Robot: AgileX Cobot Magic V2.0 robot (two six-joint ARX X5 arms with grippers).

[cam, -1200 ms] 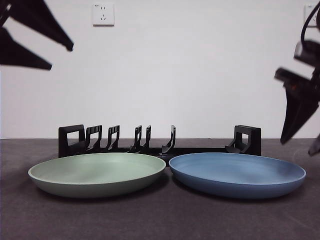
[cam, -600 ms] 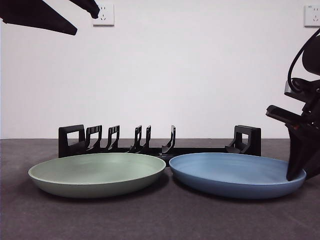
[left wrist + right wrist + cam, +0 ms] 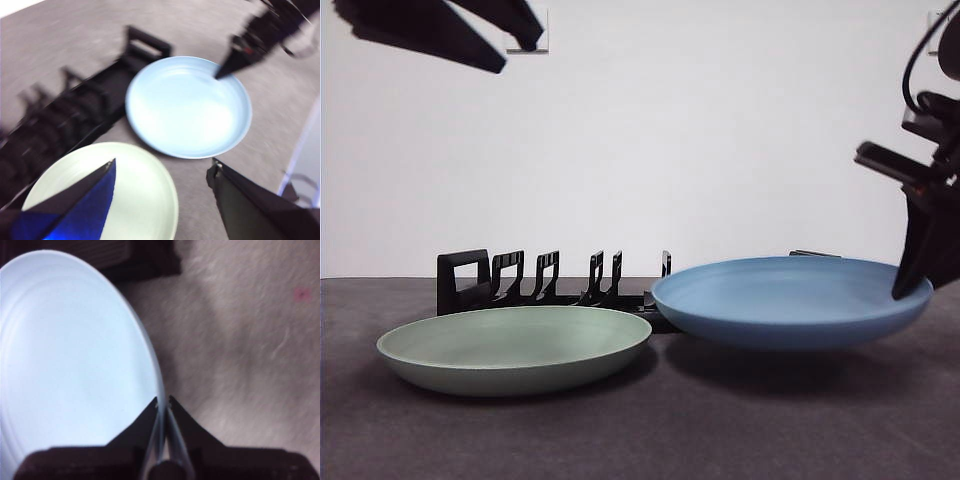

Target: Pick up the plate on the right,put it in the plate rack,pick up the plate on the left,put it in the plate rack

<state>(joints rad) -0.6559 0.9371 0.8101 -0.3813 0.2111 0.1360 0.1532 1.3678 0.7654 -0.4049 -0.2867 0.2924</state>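
Note:
The blue plate [image 3: 790, 300] hangs level a little above the table, held by its right rim. My right gripper [image 3: 912, 292] is shut on that rim; the right wrist view shows both jaws pinching the plate's edge [image 3: 161, 407]. The green plate [image 3: 515, 347] lies flat on the table at the left. Behind both runs the black plate rack [image 3: 550, 280], its right end hidden by the raised blue plate. My left gripper [image 3: 160, 170] hovers high over the green plate [image 3: 130, 195], open and holding nothing. The blue plate [image 3: 187, 105] and rack [image 3: 65, 110] also show in the left wrist view.
A dark grey table surface [image 3: 720, 430] stretches in front of the plates. A white wall with a socket [image 3: 535, 30] stands behind. The right arm's cable [image 3: 920, 50] loops at the top right.
The right gripper closed on the blue plate's right rim and raised it off the table. The left gripper drifted rightward at the top left.

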